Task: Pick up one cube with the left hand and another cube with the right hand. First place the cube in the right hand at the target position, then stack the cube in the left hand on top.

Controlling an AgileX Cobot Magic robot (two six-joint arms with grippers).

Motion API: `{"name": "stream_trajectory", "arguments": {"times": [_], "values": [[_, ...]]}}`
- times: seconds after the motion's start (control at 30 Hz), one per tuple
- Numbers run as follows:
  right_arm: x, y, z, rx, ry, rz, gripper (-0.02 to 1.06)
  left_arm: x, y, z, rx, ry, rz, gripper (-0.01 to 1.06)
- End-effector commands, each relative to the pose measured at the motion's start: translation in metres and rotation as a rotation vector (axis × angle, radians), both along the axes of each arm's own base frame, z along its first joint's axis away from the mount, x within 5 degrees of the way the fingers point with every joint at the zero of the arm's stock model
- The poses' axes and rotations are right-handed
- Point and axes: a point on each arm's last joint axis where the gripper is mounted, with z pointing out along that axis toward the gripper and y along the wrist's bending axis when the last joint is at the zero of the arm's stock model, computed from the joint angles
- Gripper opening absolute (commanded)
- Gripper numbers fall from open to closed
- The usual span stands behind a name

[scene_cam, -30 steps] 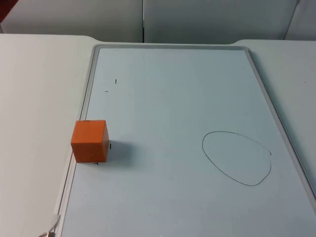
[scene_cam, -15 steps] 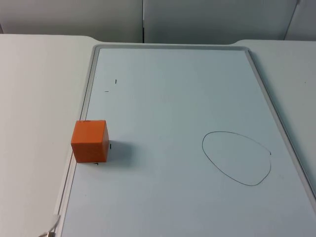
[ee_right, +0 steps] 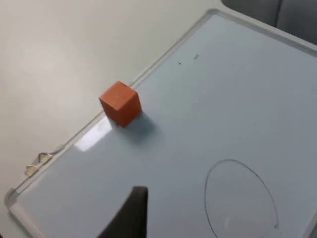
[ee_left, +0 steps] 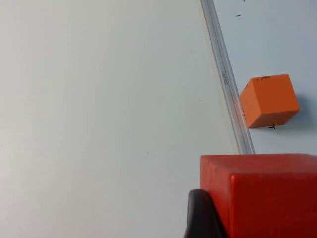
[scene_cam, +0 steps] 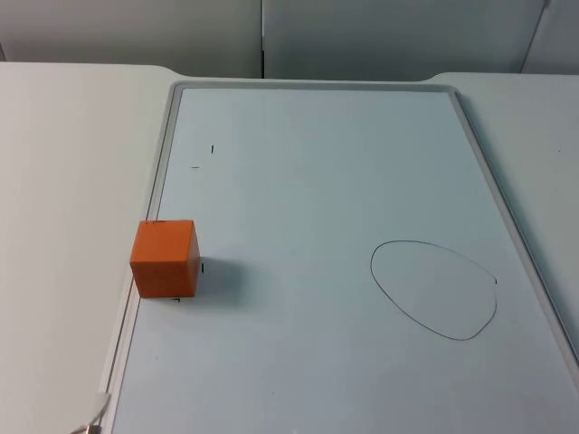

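Red cube (ee_left: 270, 196) against left hand's fingertip (ee_left: 203, 215) (orange cube (ee_left: 269, 100) beyond)

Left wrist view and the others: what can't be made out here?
- Red cube, left wrist view: cut off by the picture's edge, gripped in the left end effector over the table beside the whiteboard.
- Right end effector, right wrist view, above the whiteboard: cut off by the edge; open or shut unclear.
- Pen marks on the whiteboard, top view: too small to read.

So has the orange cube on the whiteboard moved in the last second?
No. The orange cube sits at the same spot against the whiteboard's left frame, apart from the drawn oval.
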Motion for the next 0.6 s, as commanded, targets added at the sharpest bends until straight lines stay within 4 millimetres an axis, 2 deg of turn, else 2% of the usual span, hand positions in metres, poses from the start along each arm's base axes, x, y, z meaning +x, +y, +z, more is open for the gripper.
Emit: {"name": "stream_trajectory", "arguments": {"times": [0.0,0.07,0.1,0.17,0.23,0.27,0.4,0.43,0.5,0.57], "values": [[0.028,0.008,0.009,0.017,-0.002,0.093,0.97,-0.001,-0.001,0.001,-0.016,-0.014,-0.004,0.22],[0.057,0.014,0.012,0.053,0.036,0.117,0.97,0.0,-0.001,0.001,-0.017,-0.015,-0.003,0.22],[0.057,0.014,0.012,0.053,0.036,0.117,0.97,0.0,-0.001,0.001,-0.017,-0.015,-0.003,0.22],[0.091,0.026,0.01,0.05,0.063,0.172,0.97,0.0,-0.001,0.001,-0.019,-0.015,-0.001,0.22],[0.111,0.049,0.009,0.023,0.035,0.252,0.97,0.0,-0.001,0.001,-0.022,-0.015,0.003,0.22],[0.111,0.049,0.009,0.023,0.035,0.252,0.97,0.0,-0.001,0.001,-0.022,-0.015,0.003,0.22],[0.138,0.111,-0.008,-0.118,-0.001,0.386,0.97,-0.001,-0.001,0.001,-0.024,-0.005,0.007,0.22],[0.138,0.111,-0.008,-0.118,-0.001,0.386,0.97,-0.001,-0.001,0.001,-0.024,-0.005,0.007,0.22],[0.143,0.142,-0.023,-0.189,0.014,0.427,0.97,-0.001,-0.001,0.0,-0.035,0.001,0.021,0.22],[0.147,0.17,-0.049,-0.292,0.018,0.481,0.97,-0.002,-0.001,0.0,-0.034,0.007,0.024,0.22]]}}
